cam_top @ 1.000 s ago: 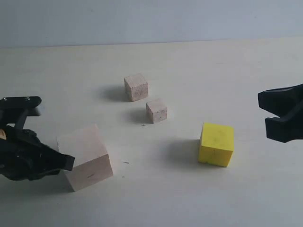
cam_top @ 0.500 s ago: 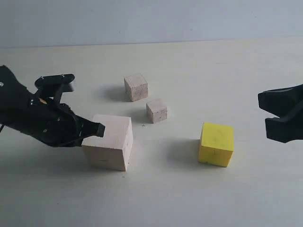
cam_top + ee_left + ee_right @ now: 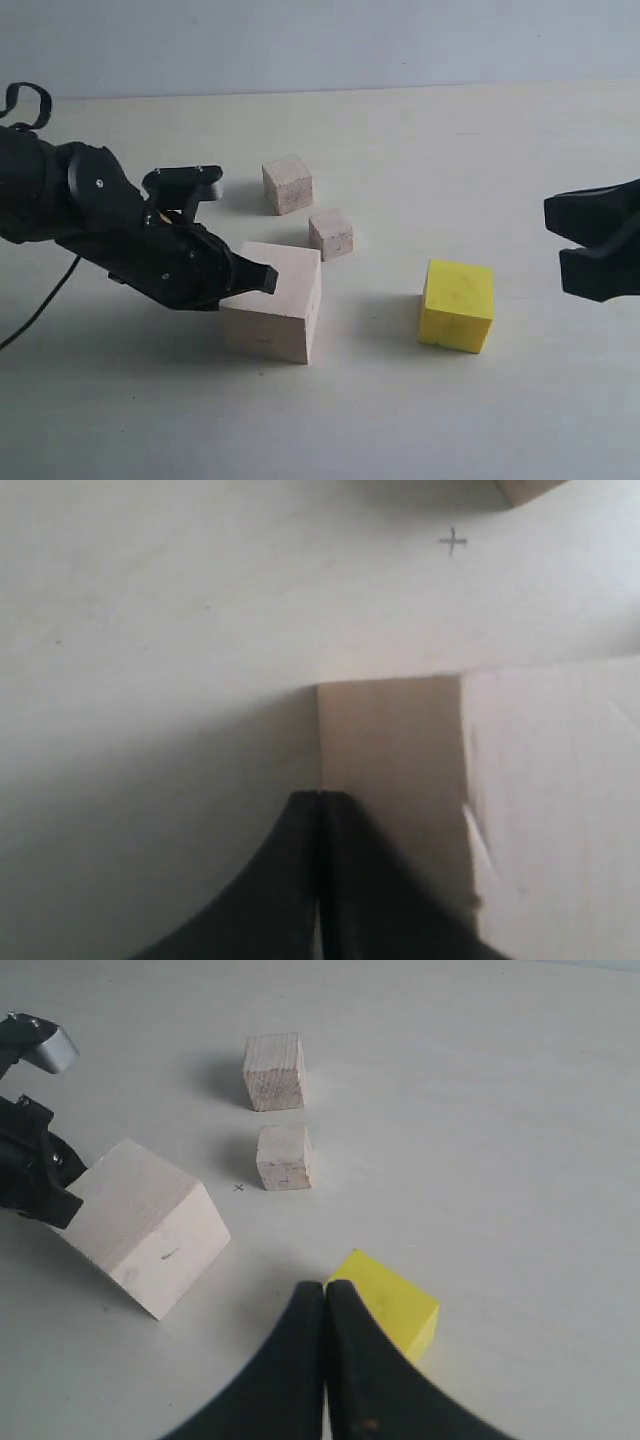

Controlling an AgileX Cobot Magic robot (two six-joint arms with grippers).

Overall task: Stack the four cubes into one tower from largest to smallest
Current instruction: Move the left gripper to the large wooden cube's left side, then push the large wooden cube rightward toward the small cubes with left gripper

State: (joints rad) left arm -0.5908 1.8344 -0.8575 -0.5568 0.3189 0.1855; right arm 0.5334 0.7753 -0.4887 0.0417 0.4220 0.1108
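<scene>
The largest pale wooden cube [image 3: 273, 313] [image 3: 145, 1225] [image 3: 400, 740] rests on the table left of centre. My left gripper [image 3: 262, 277] [image 3: 319, 796] is shut, its tips pressed against that cube's left face. The yellow cube [image 3: 457, 305] [image 3: 395, 1303] sits to the right of centre. A small wooden cube [image 3: 287, 184] [image 3: 274, 1071] stands at the back, and the smallest wooden cube [image 3: 331, 234] [image 3: 284, 1157] lies just in front of it. My right gripper [image 3: 565, 232] [image 3: 325, 1288] is shut and empty, hovering right of the yellow cube. No tower stands.
The pale tabletop [image 3: 420, 150] runs back to a grey wall [image 3: 320, 40]. A small pencil cross [image 3: 238, 1187] [image 3: 452, 542] is marked on the table near the smallest cube. A black cable [image 3: 40, 300] trails from the left arm.
My left gripper has swept rightward, pushing the largest wooden cube along the table toward the centre and turning it. The right gripper and the other cubes have stayed put.
</scene>
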